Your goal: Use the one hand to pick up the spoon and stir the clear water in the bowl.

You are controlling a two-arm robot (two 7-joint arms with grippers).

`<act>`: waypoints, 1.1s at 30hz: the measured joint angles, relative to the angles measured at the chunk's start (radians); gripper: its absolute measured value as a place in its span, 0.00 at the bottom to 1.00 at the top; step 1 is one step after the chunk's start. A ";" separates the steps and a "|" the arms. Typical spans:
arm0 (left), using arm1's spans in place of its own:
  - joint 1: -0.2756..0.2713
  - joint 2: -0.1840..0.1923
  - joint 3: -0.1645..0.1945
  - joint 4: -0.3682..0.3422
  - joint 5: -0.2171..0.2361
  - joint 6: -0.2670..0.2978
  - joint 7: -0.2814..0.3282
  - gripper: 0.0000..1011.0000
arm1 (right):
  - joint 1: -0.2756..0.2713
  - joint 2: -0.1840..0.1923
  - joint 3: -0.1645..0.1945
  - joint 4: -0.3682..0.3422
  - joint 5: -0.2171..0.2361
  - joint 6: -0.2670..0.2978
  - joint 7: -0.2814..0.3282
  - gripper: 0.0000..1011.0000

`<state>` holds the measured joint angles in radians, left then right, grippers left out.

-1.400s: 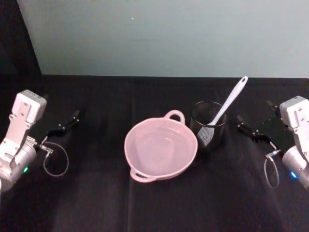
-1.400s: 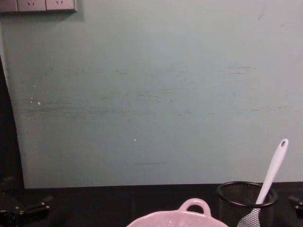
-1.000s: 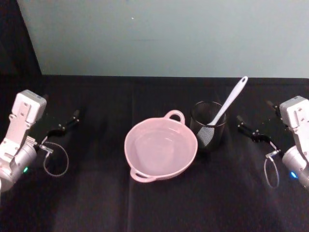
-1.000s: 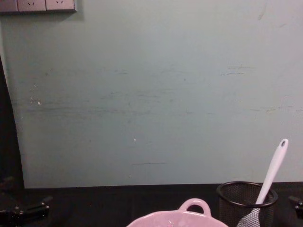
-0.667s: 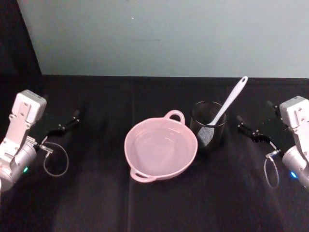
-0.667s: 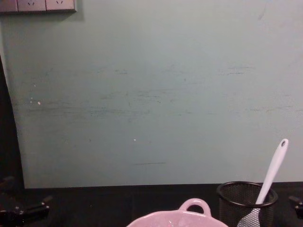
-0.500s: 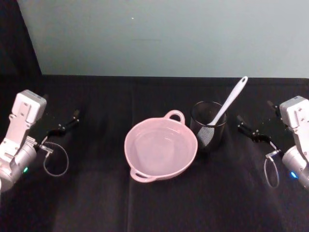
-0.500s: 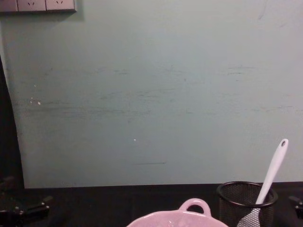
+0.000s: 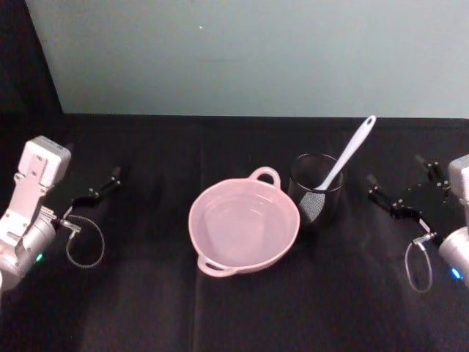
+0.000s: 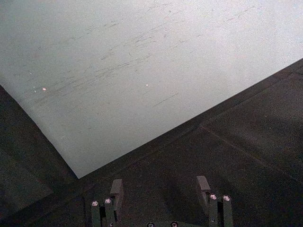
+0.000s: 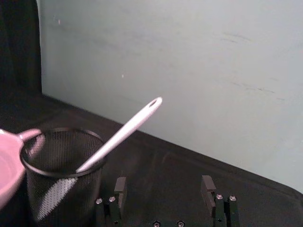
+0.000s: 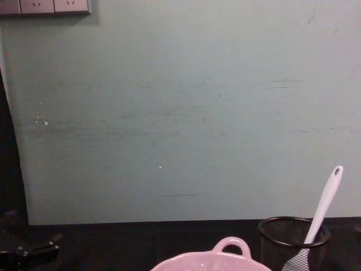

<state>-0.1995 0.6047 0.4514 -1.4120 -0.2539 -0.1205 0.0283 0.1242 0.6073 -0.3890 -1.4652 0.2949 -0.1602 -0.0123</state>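
Backdrop: pale green wall rising behind black-draped table.
Bowl: sitting mid-table, holding clear water.
Mesh cup: standing just beside the bowl, on its right.
Spoon: leaning in the mesh cup, paddle end down, handle tilting up and rightward.
Right gripper: hovering right of the cup, apart from it, fingers spread wide, gripping nothing.
Left gripper: idling at far left, fingers likewise spread, holding nothing.

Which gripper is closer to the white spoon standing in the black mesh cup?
The right. The right gripper sits open just to the right of the cup holding the spoon. The left gripper, also open, is far off on the other side of the pink bowl.
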 joint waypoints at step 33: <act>0.000 0.000 0.000 0.000 0.000 0.000 0.000 1.00 | 0.179 -0.235 0.210 0.154 0.857 0.473 0.351 0.99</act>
<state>-0.1995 0.6047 0.4514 -1.4120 -0.2539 -0.1205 0.0283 0.3033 0.3722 -0.1790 -1.3109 1.1520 0.3132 0.3384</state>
